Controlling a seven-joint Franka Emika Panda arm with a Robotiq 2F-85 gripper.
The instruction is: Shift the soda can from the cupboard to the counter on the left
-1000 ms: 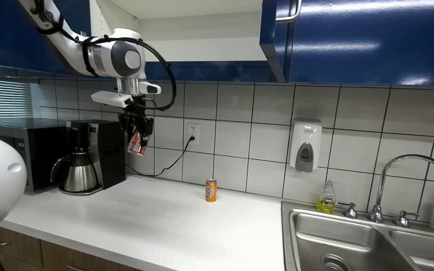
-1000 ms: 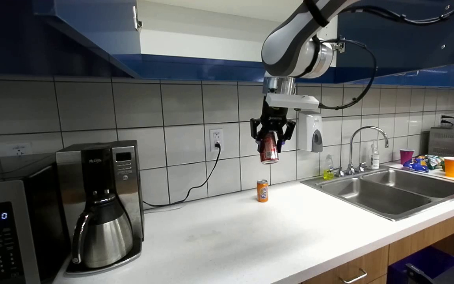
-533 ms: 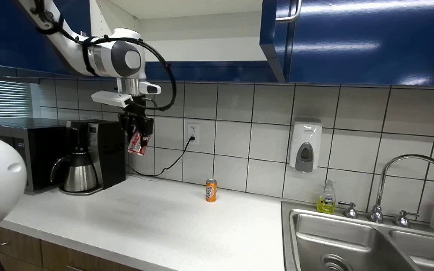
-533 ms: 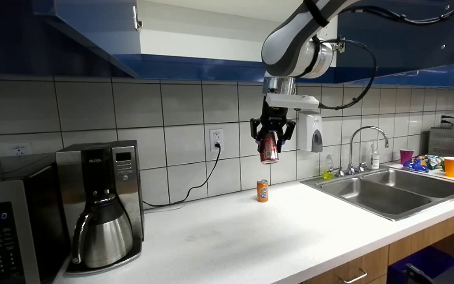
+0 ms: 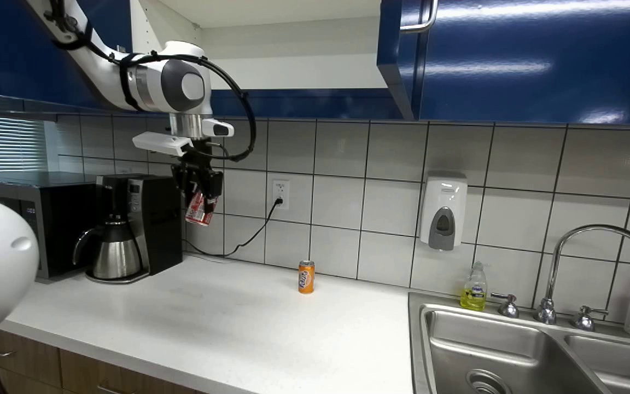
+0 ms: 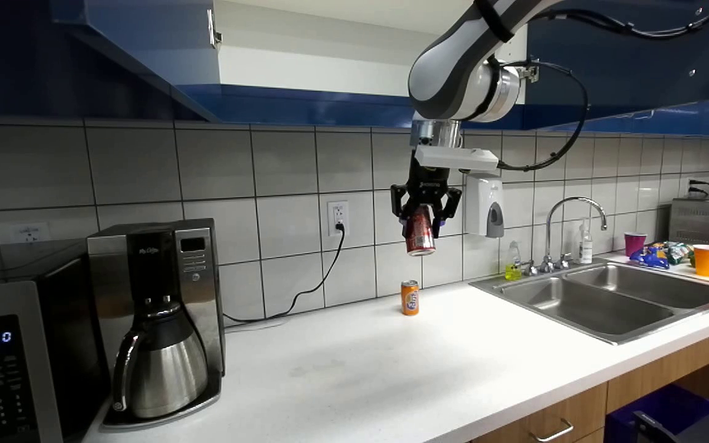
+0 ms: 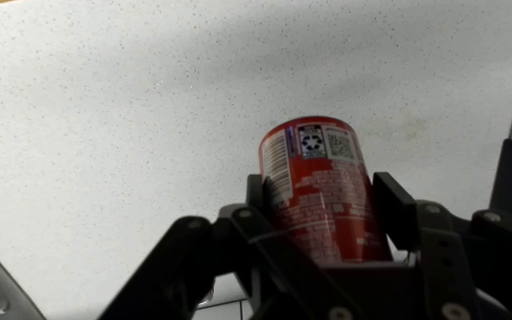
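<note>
While jaws clasp the soda can, the wrist points down.

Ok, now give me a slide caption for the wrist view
The gripper holds the red soda can, its barcode showing, above the speckled white counter.

Both exterior views look from well away from the gripper, higher than the counter and lower than the cupboard, towards the tiled wall behind the gripper; they share all four. In an exterior view the sink lies nearer than the gripper; in an exterior view the coffee maker does. The wrist view, close above the fingers, faces down past them onto the counter.
</note>
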